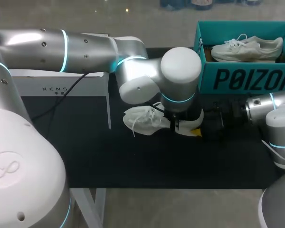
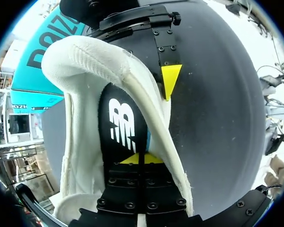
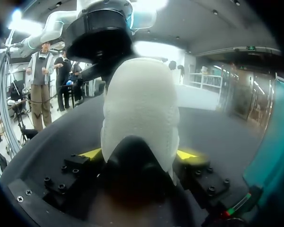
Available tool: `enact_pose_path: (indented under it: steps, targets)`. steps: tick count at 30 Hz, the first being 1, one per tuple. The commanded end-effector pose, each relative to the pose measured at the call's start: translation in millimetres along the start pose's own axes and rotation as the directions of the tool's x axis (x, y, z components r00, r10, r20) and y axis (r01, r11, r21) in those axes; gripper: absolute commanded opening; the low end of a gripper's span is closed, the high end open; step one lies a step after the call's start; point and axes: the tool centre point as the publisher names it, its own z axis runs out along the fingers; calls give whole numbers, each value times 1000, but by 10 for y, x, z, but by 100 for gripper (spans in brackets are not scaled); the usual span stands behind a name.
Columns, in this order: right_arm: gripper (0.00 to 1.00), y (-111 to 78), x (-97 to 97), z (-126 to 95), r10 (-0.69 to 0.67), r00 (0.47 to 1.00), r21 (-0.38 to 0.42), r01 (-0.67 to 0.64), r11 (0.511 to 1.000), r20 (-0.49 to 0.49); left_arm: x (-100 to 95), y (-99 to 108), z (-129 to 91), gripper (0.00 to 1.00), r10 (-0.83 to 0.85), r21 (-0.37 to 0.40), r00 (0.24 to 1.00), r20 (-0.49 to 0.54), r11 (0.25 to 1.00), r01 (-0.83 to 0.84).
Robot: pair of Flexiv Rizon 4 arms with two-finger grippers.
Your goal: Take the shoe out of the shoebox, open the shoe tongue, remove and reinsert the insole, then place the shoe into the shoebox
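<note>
A white shoe (image 1: 140,118) lies on the black mat in front of the teal shoebox (image 1: 247,78). My left gripper (image 1: 178,124) comes down into the shoe's opening. In the left wrist view its yellow tips (image 2: 142,158) are pressed together on the middle of the black insole (image 2: 120,123) inside the shoe (image 2: 85,71). My right gripper (image 1: 199,127) comes from the right and holds the heel. In the right wrist view the heel (image 3: 139,104) sits between its fingers (image 3: 139,153), with both yellow pads against it. One of its tips (image 2: 170,78) shows beside the heel.
A second white shoe (image 1: 247,47) lies inside the shoebox (image 2: 42,52) at the back right. A white table (image 1: 61,88) with a black cable over it stands at the left. The black mat (image 1: 133,161) stretches toward the front edge.
</note>
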Motion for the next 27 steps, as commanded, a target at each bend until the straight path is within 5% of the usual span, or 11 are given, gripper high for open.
enact_pose_path:
  steps: [1,27]
  targets:
    - [0,-29,1,25,1,1000,1,-1,1000,0,31,31,80,0,-7,4,1000,26,1000,6]
    - [0,-29,1,25,1,1000,1,-1,1000,0,-149,127,-509,0,-37,28,987,156,999,33]
